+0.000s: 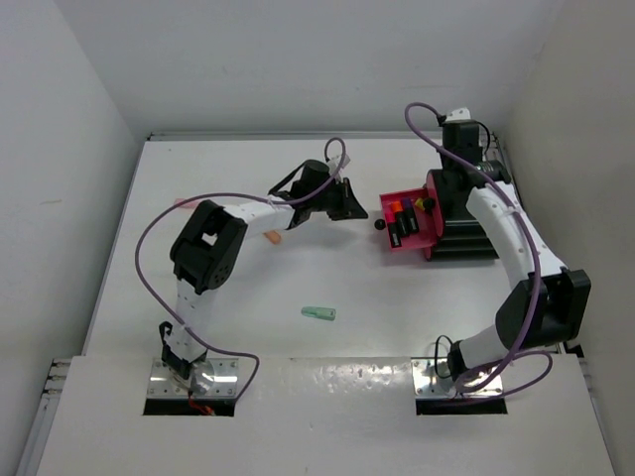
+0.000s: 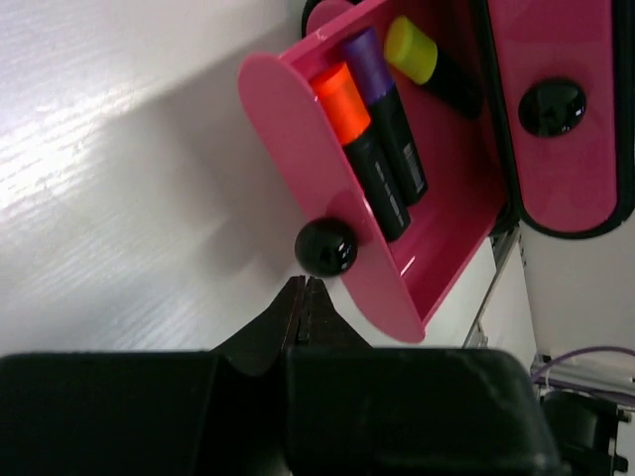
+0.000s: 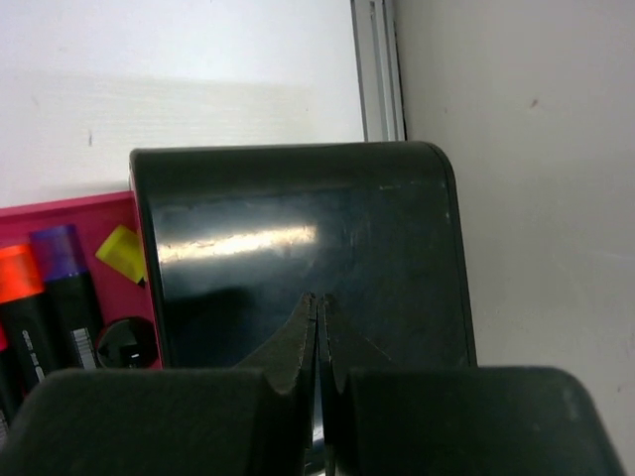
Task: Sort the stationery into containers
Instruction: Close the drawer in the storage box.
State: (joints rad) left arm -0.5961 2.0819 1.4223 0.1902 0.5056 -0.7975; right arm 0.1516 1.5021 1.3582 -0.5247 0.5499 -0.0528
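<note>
A magenta-red drawer (image 1: 418, 238) stands pulled out of the black box (image 1: 464, 238), its round black knob (image 1: 380, 225) facing left. In it lie black highlighters capped orange (image 2: 340, 97), purple (image 2: 365, 55) and yellow (image 2: 410, 48). My left gripper (image 1: 355, 209) is shut and empty, and in the left wrist view its tips (image 2: 303, 285) sit just short of the knob (image 2: 325, 247). My right gripper (image 3: 317, 298) is shut and empty over the box's top (image 3: 298, 233). A mint piece (image 1: 318, 313), an orange piece (image 1: 272, 237) and a pink piece (image 1: 184, 202) lie on the table.
A second closed red drawer (image 2: 566, 169) with its own knob (image 2: 552, 106) shows in the box. White walls close the table at the back and both sides. The box stands close to the right wall.
</note>
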